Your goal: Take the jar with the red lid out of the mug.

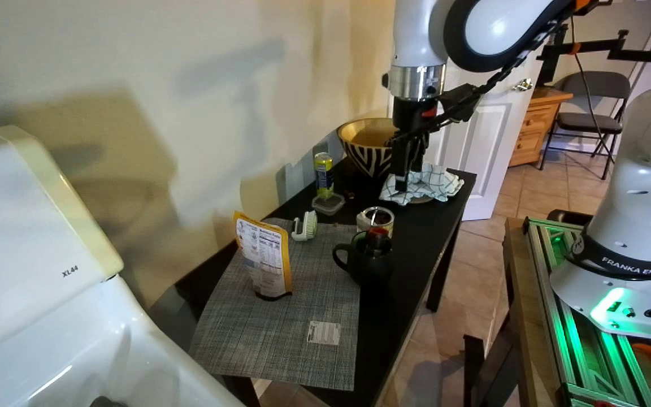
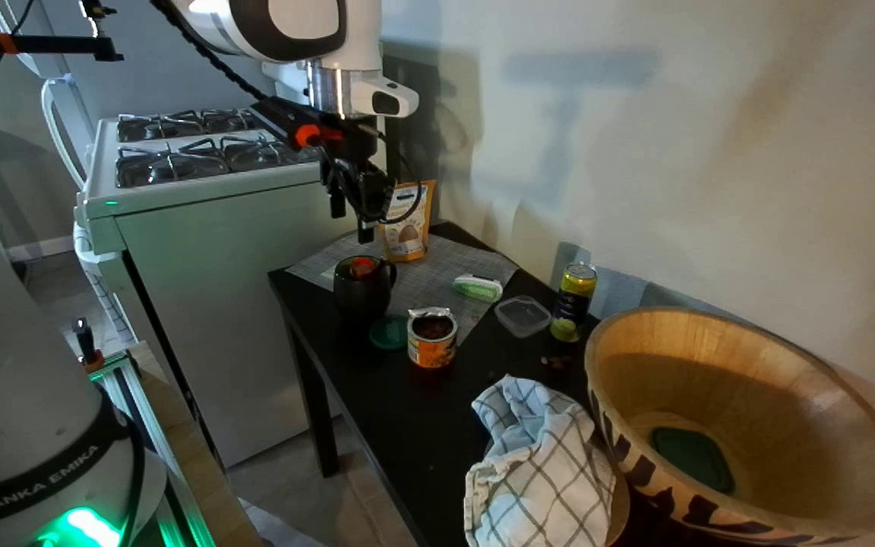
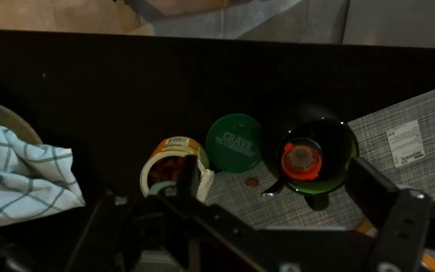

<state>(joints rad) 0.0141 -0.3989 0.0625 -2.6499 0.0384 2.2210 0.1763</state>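
A black mug (image 1: 370, 268) with a side handle stands upright on the dark table, at the placemat's edge. It shows in both exterior views (image 2: 360, 298) and in the wrist view (image 3: 332, 151). The jar with the red lid (image 3: 301, 162) sits inside it, near one side of the mouth. The red lid also shows in both exterior views (image 1: 378, 232) (image 2: 362, 265); most of the jar's body is hidden in the mug. My gripper (image 2: 352, 224) is open, empty and above the table, apart from the mug. In the wrist view (image 3: 274, 164) the mug appears between the spread fingers, closer to the right-hand finger.
Beside the mug are an open nut can (image 2: 432, 346) and a green lid (image 2: 390, 333). A pouch (image 1: 263, 257), a brush (image 1: 305, 226), a drink can (image 1: 324, 174), a plastic tub (image 2: 522, 316), a cloth (image 2: 540, 463) and a large bowl (image 2: 749, 395) also stand around. A wall runs behind.
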